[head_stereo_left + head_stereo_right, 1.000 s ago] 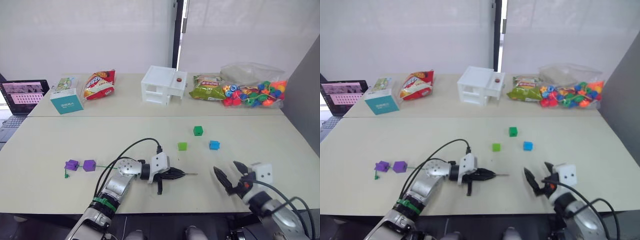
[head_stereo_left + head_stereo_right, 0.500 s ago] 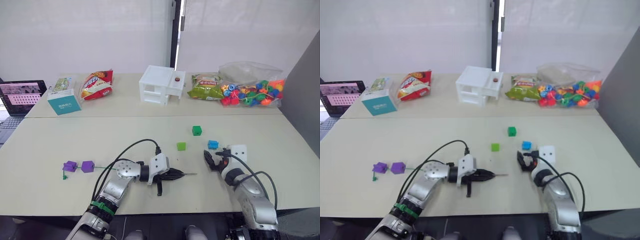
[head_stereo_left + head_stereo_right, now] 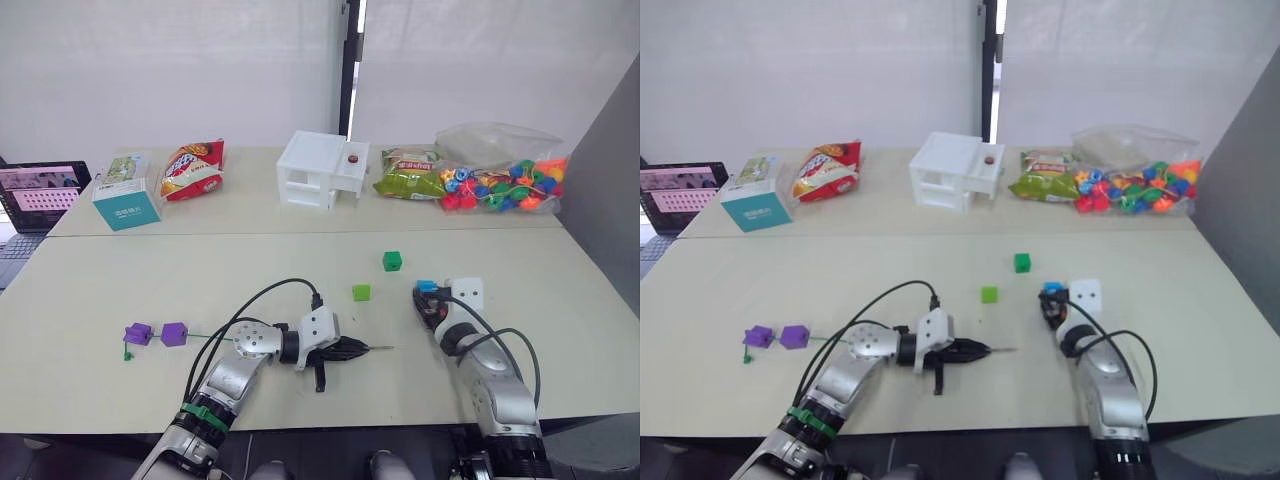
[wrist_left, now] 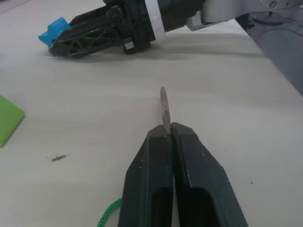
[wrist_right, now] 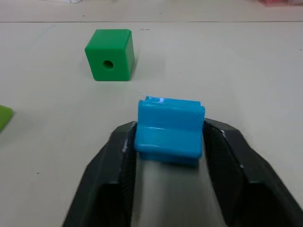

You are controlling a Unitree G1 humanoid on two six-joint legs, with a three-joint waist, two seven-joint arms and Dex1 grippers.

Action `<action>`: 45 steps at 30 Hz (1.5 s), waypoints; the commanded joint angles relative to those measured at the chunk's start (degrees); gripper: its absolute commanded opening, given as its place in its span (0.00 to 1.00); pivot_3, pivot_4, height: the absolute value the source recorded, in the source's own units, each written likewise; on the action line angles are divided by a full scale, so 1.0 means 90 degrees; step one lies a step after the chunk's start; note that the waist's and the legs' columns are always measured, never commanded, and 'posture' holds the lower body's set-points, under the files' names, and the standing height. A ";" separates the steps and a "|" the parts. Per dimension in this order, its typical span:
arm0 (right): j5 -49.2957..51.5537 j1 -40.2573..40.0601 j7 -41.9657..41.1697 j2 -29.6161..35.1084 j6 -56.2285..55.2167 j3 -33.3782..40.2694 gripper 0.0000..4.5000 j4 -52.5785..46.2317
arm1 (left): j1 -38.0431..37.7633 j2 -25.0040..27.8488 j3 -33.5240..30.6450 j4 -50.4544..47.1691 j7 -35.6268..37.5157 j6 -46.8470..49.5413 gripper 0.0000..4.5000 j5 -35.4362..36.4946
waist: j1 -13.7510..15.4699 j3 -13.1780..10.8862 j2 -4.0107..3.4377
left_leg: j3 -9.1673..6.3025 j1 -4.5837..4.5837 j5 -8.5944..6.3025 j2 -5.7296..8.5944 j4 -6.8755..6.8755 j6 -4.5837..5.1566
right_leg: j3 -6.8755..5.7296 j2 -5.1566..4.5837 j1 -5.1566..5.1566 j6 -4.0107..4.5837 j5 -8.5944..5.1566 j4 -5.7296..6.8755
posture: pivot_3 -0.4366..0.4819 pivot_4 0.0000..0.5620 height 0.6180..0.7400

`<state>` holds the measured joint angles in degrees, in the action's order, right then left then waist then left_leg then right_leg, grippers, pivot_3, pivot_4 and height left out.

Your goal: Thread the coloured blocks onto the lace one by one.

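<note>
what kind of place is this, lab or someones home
Most likely a lab or test room: plain white walls, two bare work tables pushed together, a laptop running at one edge, and props such as snack bags lined up behind.

No readable text showing anywhere. Teal box (image 3: 126, 205) at table's far left carrying white lettering, too small to make out. Red snack bag (image 3: 194, 168) and green snack bag (image 3: 409, 174) showing printed packaging, wording illegible. Laptop screen (image 3: 42, 187) at left edge displaying pink-and-white content, no words discernible.
</note>
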<state>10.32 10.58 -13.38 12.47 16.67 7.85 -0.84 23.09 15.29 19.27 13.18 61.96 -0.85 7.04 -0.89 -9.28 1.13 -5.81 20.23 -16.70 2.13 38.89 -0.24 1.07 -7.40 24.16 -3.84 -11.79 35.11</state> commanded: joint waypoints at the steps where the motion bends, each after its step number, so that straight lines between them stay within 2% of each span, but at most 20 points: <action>1: 0.0173 -0.0282 -0.0052 0.0034 0.0089 0.0108 0.26 -0.0540 | 0.0023 -0.0066 -0.0019 -0.0171 -0.0025 -0.0033 0.00 0.0106 | 0.0013 0.0000 0.0000 | 0.0000 0.0001 0.0000 0.0000 0.0000 0.0000 | 0.0000 0.0000 0.0000 0.0000 0.0000 -0.0001 | 0.48 0.27 1.00; 4: 0.0353 -0.0790 -0.0228 0.0130 0.0498 0.0031 0.26 -0.1336 | 0.0043 -0.0135 -0.0105 -0.0120 -0.0037 -0.0056 0.00 0.0201 | 0.0022 0.0000 0.0000 | -0.0002 0.0004 0.0000 0.0001 0.0000 0.0001 | 0.0000 0.0000 0.0000 0.0000 0.0000 -0.0001 | 0.48 0.27 1.00; 11: 0.0588 -0.2203 0.0001 0.0039 0.1518 -0.0232 0.26 -0.3308 | 0.0060 -0.0040 -0.0136 -0.0094 0.0116 -0.0046 0.00 0.0283 | 0.0013 0.0001 -0.0003 | -0.0004 0.0002 -0.0002 0.0000 -0.0002 0.0003 | 0.0000 0.0000 0.0000 -0.0001 -0.0001 -0.0003 | 0.48 0.27 1.00; 18: 0.0527 -0.2903 0.0236 -0.0204 0.1852 -0.0544 0.26 -0.3865 | 0.0050 0.0054 -0.0172 -0.0042 0.0250 -0.0094 0.00 0.0406 | 0.0010 0.0001 -0.0003 | -0.0002 0.0000 -0.0001 0.0000 -0.0002 0.0002 | 0.0000 0.0000 -0.0002 -0.0002 -0.0002 -0.0008 | 0.48 0.27 1.00; 20: 0.0658 -0.2929 0.0264 -0.0253 0.1857 -0.0396 0.26 -0.3949 | 0.0109 0.0001 -0.0111 -0.0041 0.0324 -0.0072 0.00 0.0430 | 0.0020 0.0001 -0.0003 | -0.0002 0.0001 -0.0001 0.0001 -0.0001 0.0002 | 0.0000 0.0000 -0.0002 -0.0003 -0.0002 -0.0009 | 0.48 0.27 1.00; 22: 0.0814 -0.2880 0.0185 -0.0178 0.1953 -0.0200 0.49 -0.4064 | 0.0174 -0.0096 -0.0081 -0.0017 0.0325 -0.0038 0.00 0.0426 | 0.0033 0.0001 -0.0003 | -0.0003 0.0001 -0.0001 0.0001 -0.0001 0.0002 | -0.0001 0.0000 -0.0003 -0.0002 -0.0002 -0.0010 | 0.48 0.27 1.00; 25: 0.1061 -0.2784 -0.0040 0.0074 0.2140 0.0020 0.71 -0.4206 | 0.0195 -0.0182 -0.0089 0.0005 0.0316 -0.0029 0.00 0.0405 | 0.0023 0.0001 -0.0002 | -0.0001 0.0003 -0.0001 0.0001 0.0001 0.0002 | 0.0000 0.0000 -0.0005 -0.0002 -0.0002 -0.0013 | 0.48 0.27 1.00; 29: 0.1544 -0.2409 -0.0552 0.0696 0.2118 0.0490 0.99 -0.4524 | 0.0134 -0.0219 -0.0071 -0.0004 0.0304 -0.0065 0.00 0.0356 | 0.0006 0.0001 -0.0003 | -0.0001 0.0002 -0.0001 0.0001 -0.0001 0.0002 | 0.0000 0.0000 -0.0003 -0.0003 -0.0002 -0.0012 | 0.48 0.27 1.00; 32: 0.2188 -0.1989 -0.1083 0.1348 0.2355 0.1002 0.99 -0.4555 | 0.0066 -0.0208 -0.0061 -0.0058 0.0289 -0.0071 0.00 0.0347 | 0.0011 0.0000 -0.0002 | -0.0001 0.0001 -0.0001 0.0000 -0.0001 0.0002 | -0.0001 0.0000 -0.0004 -0.0003 -0.0003 -0.0012 | 0.48 0.27 1.00; 34: 0.2411 -0.1821 -0.1737 0.2055 0.2468 0.1096 0.99 -0.4388 | 0.0037 -0.0205 -0.0074 -0.0081 0.0251 -0.0062 0.00 0.0343 | 0.0015 0.0000 -0.0002 | -0.0002 0.0001 -0.0001 0.0001 0.0001 0.0003 | -0.0002 0.0000 -0.0008 -0.0003 -0.0002 -0.0012 | 0.48 0.27 1.00; 36: 0.2110 -0.1963 -0.2850 0.3139 0.2182 0.0743 0.99 -0.4072 | 0.0020 -0.0210 -0.0095 -0.0075 0.0201 -0.0066 0.00 0.0330 | 0.0045 0.0000 -0.0001 | 0.0000 0.0004 -0.0001 0.0002 0.0002 0.0003 | -0.0002 0.0000 -0.0012 -0.0003 -0.0003 -0.0016 | 0.48 0.27 1.00; 40: 0.1873 -0.1505 -0.4376 0.4507 0.1610 0.0236 0.99 -0.3185 | 0.0024 -0.0194 -0.0097 -0.0020 0.0151 -0.0117 0.00 0.0283 | 0.0038 -0.0005 0.0004 | 0.0002 0.0004 -0.0002 0.0002 0.0005 0.0004 | -0.0005 0.0000 -0.0021 -0.0004 -0.0003 -0.0024 | 0.48 0.27 1.00; 42: 0.1301 -0.1112 -0.4999 0.5052 0.1026 -0.0362 0.99 -0.2691 | 0.0050 -0.0192 -0.0118 0.0016 0.0135 -0.0115 0.00 0.0294 | 0.0018 -0.0006 0.0005 | 0.0011 0.0003 -0.0002 0.0001 0.0006 0.0004 | 0.0001 0.0000 -0.0020 -0.0004 -0.0003 -0.0023 | 0.48 0.27 1.00; 45: 0.0641 -0.0013 -0.5876 0.5187 0.0141 -0.1329 0.99 -0.1508 | -0.0003 -0.0181 -0.0087 -0.0032 0.0118 -0.0013 0.00 0.0292 | -0.0007 -0.0007 0.0009 | 0.0013 0.0000 -0.0002 -0.0002 0.0006 0.0004 | -0.0001 0.0000 -0.0018 -0.0005 -0.0003 -0.0021 | 0.48 0.27 1.00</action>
<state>19.00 7.69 -62.01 59.11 22.85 -1.01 -18.08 23.03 13.62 18.73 14.06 63.23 -1.02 9.15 -0.96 -9.34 1.21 -5.69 20.22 -16.72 2.11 38.96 -0.21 1.06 -7.39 24.01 -3.88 -11.82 34.92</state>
